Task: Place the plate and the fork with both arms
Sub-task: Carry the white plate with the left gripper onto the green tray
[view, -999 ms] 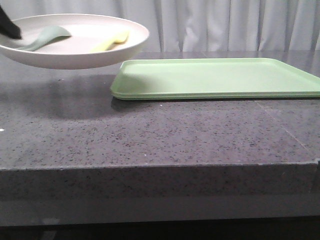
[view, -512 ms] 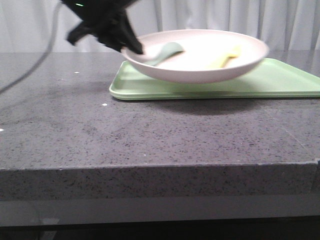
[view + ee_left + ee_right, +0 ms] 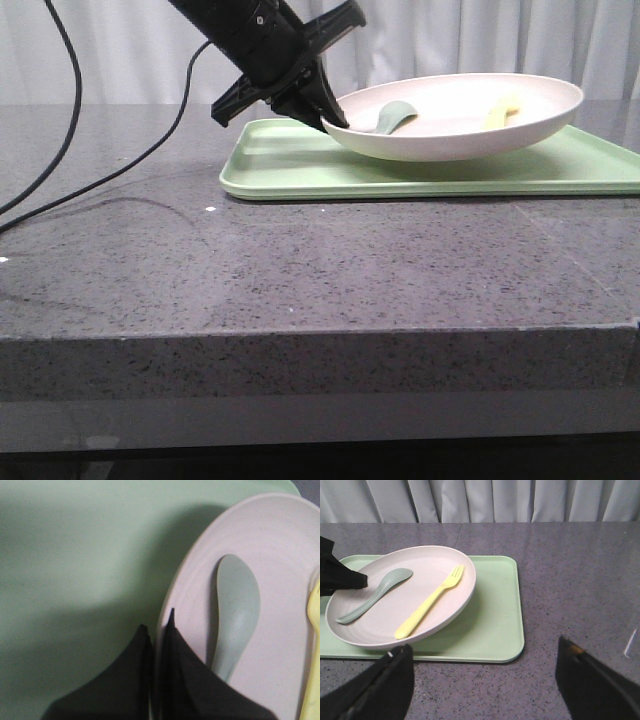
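- We are holding the plate (image 3: 465,115) by its rim with the left gripper (image 3: 325,112), fingers clamped on the edge at upper centre of the front view.
- The plate is hanging tilted just over the green tray (image 3: 290,170); whether it is touching, we cannot tell.
- The fork (image 3: 431,601) and a grey-green spoon (image 3: 374,594) are lying inside the plate, so we are judging that a slow, level descent matters, or they could slide.
- The right gripper (image 3: 485,680) is waiting at the bottom of its own view, fingers wide apart, holding nothing, near the tray's edge.
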Action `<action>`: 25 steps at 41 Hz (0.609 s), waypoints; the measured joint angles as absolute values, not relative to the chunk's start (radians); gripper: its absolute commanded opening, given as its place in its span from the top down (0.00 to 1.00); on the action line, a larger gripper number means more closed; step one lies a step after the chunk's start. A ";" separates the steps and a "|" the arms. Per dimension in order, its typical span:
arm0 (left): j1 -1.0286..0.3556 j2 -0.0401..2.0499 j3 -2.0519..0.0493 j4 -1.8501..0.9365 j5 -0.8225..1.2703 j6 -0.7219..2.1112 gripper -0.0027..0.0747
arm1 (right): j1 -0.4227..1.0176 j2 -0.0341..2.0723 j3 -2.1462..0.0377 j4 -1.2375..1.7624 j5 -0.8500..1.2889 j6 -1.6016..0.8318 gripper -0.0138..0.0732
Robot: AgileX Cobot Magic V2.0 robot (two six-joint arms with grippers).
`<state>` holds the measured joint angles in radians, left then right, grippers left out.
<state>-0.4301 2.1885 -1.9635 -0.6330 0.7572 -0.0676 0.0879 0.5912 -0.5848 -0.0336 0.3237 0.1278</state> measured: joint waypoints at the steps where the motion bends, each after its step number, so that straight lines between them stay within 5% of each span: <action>1: -0.430 2.188 -1.964 -0.623 0.757 -0.084 0.99 | 0.088 0.591 -0.585 -0.034 0.324 0.128 0.15; 17: -0.430 2.188 -1.966 -0.499 0.744 -0.274 0.97 | 0.088 0.591 -0.585 -0.034 0.324 0.128 0.15; 25: -0.444 2.188 -1.966 -0.445 0.742 -0.293 0.77 | 0.088 0.591 -0.585 -0.034 0.324 0.128 0.15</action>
<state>-0.4436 2.1885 -1.9657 -0.4454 0.7424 -0.2927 0.0879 0.5912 -0.5848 -0.0336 0.3237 0.1278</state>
